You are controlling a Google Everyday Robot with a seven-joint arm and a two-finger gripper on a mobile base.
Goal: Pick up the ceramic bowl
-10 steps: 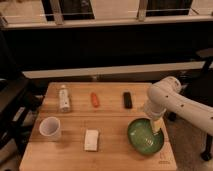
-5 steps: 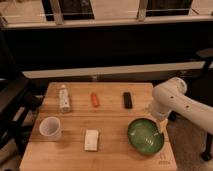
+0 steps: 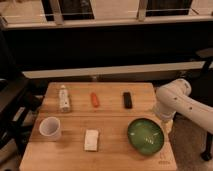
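The bowl [image 3: 145,135] sits on the table [image 3: 114,121]. The gripper [image 3: 167,125] hangs beside its right rim; it grasps nothing.

The cup [image 3: 50,128] is white, the ceramic bowl [image 3: 145,136] green with a dark rim, the pale jaws just beside it.

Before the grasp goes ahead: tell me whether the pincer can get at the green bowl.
Probably yes. The pincer sits just beside the ceramic bowl, at its right rim, with nothing between them; the white block and black bar lie apart from the bowl.
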